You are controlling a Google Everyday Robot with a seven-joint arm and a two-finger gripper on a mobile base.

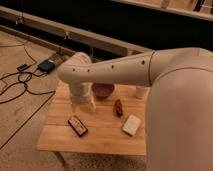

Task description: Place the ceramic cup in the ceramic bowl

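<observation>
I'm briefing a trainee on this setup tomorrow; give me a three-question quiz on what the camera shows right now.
1. True or false: the ceramic cup already sits inside the ceramic bowl.
2. Where does the gripper hang? A) over the left part of the wooden table as the camera sees it, beside the bowl; B) over the table's right front corner; C) off the table, above the floor.
3. Short answer: which lies nearer the gripper, the white block or the dark red-edged packet?

Key: 1 false, the cup stands on the table apart from the bowl; 2 A; 3 the packet.
</observation>
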